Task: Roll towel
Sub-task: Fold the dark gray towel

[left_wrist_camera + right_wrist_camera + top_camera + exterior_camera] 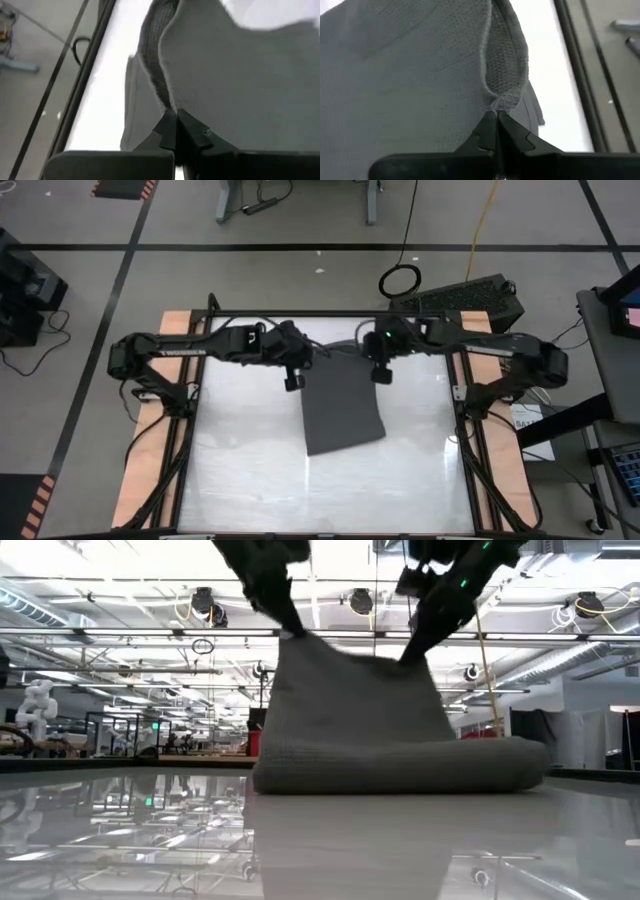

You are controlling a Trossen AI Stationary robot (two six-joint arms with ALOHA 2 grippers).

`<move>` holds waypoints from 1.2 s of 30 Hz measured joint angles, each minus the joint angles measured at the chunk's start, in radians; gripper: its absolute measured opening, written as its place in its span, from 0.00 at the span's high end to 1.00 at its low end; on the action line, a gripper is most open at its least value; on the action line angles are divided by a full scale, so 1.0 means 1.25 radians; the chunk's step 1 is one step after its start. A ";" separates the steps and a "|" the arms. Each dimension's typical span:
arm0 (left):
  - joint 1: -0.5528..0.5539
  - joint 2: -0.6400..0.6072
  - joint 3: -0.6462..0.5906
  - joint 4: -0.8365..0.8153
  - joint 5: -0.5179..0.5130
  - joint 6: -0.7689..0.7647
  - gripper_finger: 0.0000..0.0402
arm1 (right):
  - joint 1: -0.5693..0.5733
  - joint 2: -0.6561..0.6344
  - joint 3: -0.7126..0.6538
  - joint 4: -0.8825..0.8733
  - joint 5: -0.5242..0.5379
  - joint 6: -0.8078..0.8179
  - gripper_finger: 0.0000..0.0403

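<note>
Low view: towel [390, 730] corners behind fingers.

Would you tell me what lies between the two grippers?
Only the towel's lifted edge spans from the left gripper to the right gripper, per the low view.

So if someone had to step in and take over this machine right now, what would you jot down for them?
Left gripper: fingers shut on one corner of the towel, raised above the table.
Right gripper: fingers shut on the other corner of the same edge, also raised.
Towel: one end is lifted between the two arms; the other end lies on the white table, near its middle.
Done: both corners gripped and one end lifted.
Left: no roll shows yet, so the whole rolling is probably still to do.
</note>
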 joint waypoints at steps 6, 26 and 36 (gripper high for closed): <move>0.048 0.076 -0.001 -0.012 -0.002 0.040 0.99 | -0.065 0.093 0.000 0.046 -0.026 -0.039 1.00; 0.167 0.274 -0.001 0.045 -0.067 0.130 0.98 | -0.221 0.308 0.000 0.178 -0.071 -0.052 1.00; 0.187 0.343 -0.001 0.045 -0.087 0.123 0.80 | -0.250 0.390 0.000 0.207 -0.103 0.000 0.81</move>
